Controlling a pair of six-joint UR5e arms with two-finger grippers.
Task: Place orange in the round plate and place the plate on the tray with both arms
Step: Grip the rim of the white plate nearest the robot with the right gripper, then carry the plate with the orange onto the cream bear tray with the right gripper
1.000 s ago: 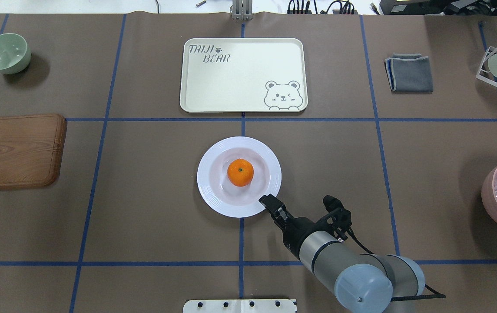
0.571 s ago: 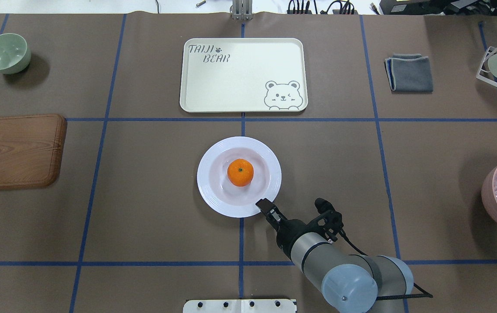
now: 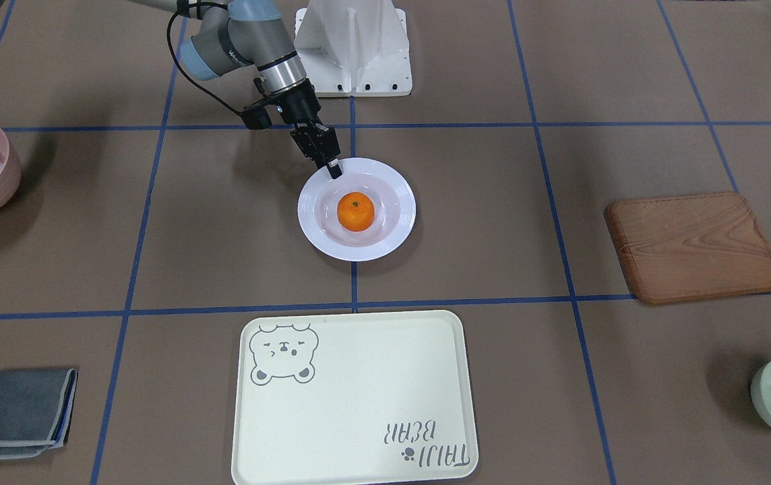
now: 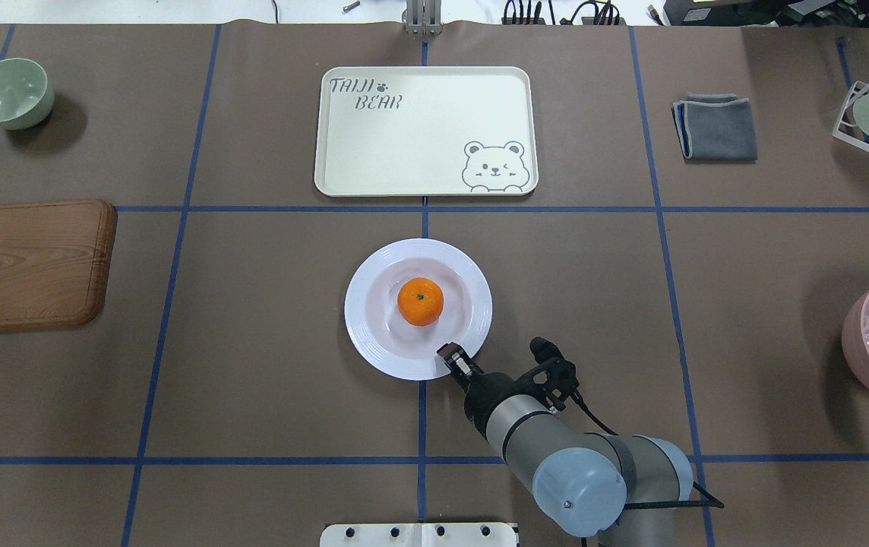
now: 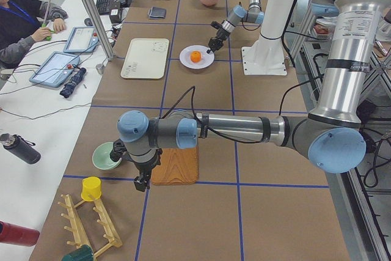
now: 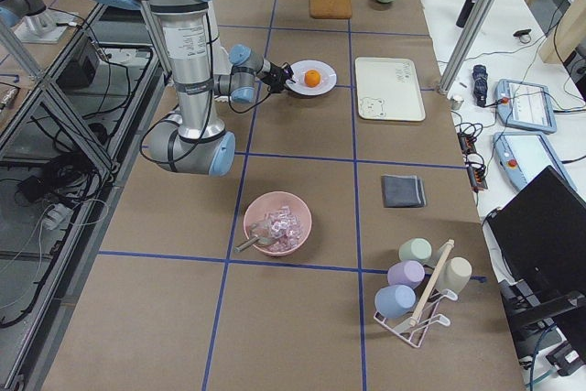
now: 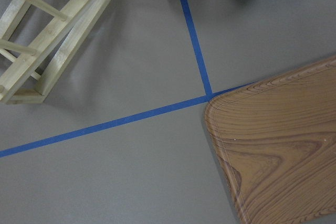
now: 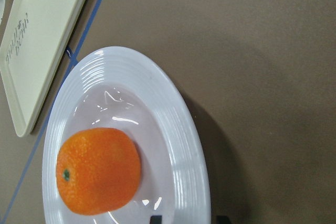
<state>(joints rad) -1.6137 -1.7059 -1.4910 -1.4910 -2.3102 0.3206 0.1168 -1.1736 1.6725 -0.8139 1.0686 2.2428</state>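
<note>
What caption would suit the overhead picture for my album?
Right gripper poised at the rim of a glossy white round plate holding a small orange, with the cream rectangular bear tray beyond.

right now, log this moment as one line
orange: in plate | plate: on table, not on tray | right gripper: open astride plate rim | left gripper: state unclear

Only legible txt: grey lettering (image 4: pixel 364 95) "TAIJI BEAR" w/ a paw mark, on the tray (image 4: pixel 434 144). Upside-down in front view, at its bottom-right corner.
</note>
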